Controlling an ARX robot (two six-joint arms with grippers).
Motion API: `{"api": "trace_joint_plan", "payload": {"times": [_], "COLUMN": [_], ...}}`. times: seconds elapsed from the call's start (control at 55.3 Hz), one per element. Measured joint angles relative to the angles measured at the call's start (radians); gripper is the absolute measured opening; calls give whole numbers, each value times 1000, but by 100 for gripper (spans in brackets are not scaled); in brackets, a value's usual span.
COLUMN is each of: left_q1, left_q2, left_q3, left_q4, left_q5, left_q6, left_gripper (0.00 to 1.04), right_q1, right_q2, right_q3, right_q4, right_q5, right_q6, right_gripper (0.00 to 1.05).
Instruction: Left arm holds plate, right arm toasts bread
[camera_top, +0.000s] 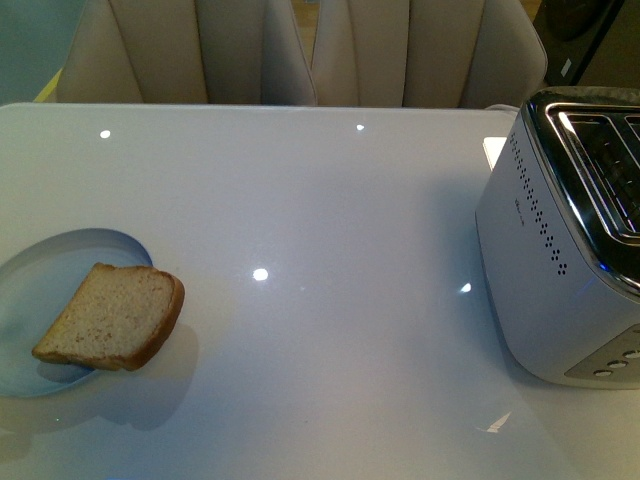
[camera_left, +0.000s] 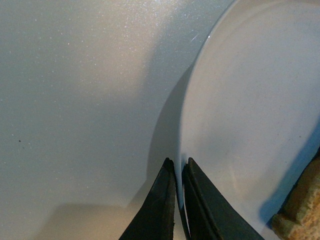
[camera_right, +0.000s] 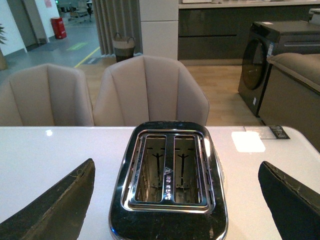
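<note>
The plate (camera_top: 35, 300) lies at the left edge of the surface (camera_top: 330, 330), near me. The bread (camera_top: 112, 317) rests on the plate's right side, one end overhanging the rim. My left fingers (camera_left: 207, 205) sit on either side of the plate's rim. The toaster (camera_top: 560, 250) stands at the right, well apart from the plate, slots up, below and between my spread right fingers (camera_right: 55, 210). Behind the surface stand chairs (camera_top: 250, 50).

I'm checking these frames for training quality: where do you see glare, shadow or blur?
Front view: small light glints dot the glossy table, and the bread throws a soft shadow. Left wrist view: the plate casts a dark shadow beside its rim, and the bread corner looks soft. Right wrist view: a bright patch glares on the table beside the toaster.
</note>
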Motion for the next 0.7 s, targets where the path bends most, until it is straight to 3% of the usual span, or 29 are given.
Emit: {"api": "trace_joint_plan", "payload": {"times": [0.705], "left_q1": [27], "left_q2": [-318], "left_q3": [-112], "left_q4": [-154], "left_q5": [87], "left_q6": [-267], "left_gripper": [3], "right_q1": [0], "right_q2": [0], "right_q3": [0], "right_q4": [0], "right_q5": [0], "right_q6": [0], "right_gripper": [96]}}
